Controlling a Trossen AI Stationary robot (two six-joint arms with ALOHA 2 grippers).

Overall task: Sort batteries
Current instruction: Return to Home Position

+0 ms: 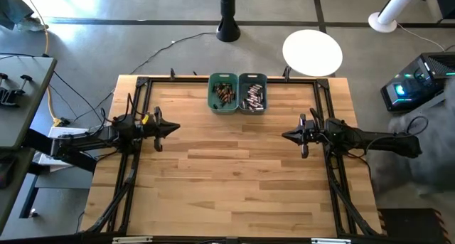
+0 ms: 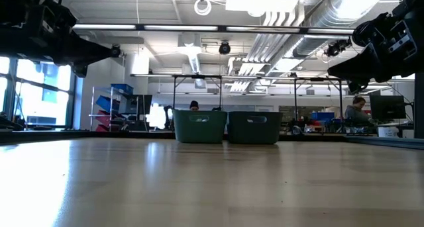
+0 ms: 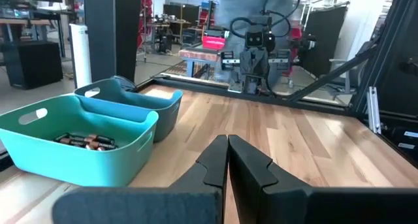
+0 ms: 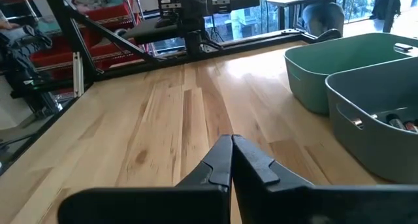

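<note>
**Now, a clean retreat home**

At nine o'clock on the tabletop [image 1: 234, 173] the left claw [image 1: 174, 129] hangs pressed together, empty. At twelve, the green bin [image 1: 212, 94] holds the brown batteries [image 1: 225, 93]; touching it, the blue-grey bin [image 1: 264, 93] holds the silvery batteries [image 1: 254, 97]. At three, the right claw [image 1: 286, 136] is likewise together. Judged best: draw both arms back slowly, well apart from the bins.

Wooden table [image 1: 234, 180]: green bin [image 1: 223, 76], blue-grey bin [image 1: 253, 76] side by side, touching, middle of far edge.
</note>
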